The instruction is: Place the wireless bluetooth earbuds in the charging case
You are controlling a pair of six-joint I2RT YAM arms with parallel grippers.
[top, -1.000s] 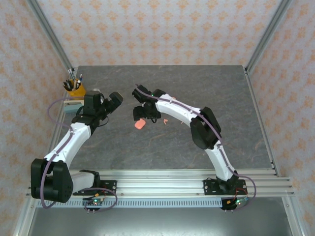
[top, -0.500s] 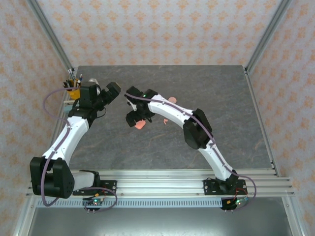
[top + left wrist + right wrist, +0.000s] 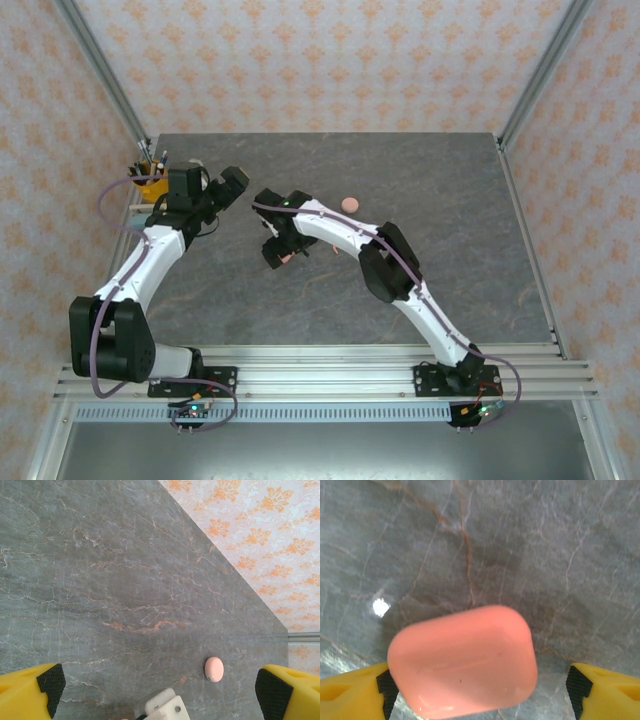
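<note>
Left fingers (image 3: 228,188) are spread as wide as they go, holding nothing and touching nothing. In the left wrist view they frame bare worktop (image 3: 125,580), with a closed pink case (image 3: 214,669) lying out ahead toward the right pad.

Right fingers (image 3: 602,690) are wide open too, straddling the other pink charging case (image 3: 462,660). It's lying flat on the worktop with the lid shut. The left pad is right up against the case's edge, or maybe touching (can't quite tell), while the right pad has a clear gap. So it's not clamped.

From the top view, that case (image 3: 288,257) sits around the middle of the worktop and the second case is at about 2 o'clock from it. There's a tiny pale speck (image 3: 330,249) at 3 o'clock of the right fingers that might be an earbud, but it's too small to call.

A yellow pen cup (image 3: 152,186) sits on the left edge, at 9 o'clock of the left fingers. There's plenty of open worktop toward 12 and 3 o'clock, out to the frame posts.
</note>
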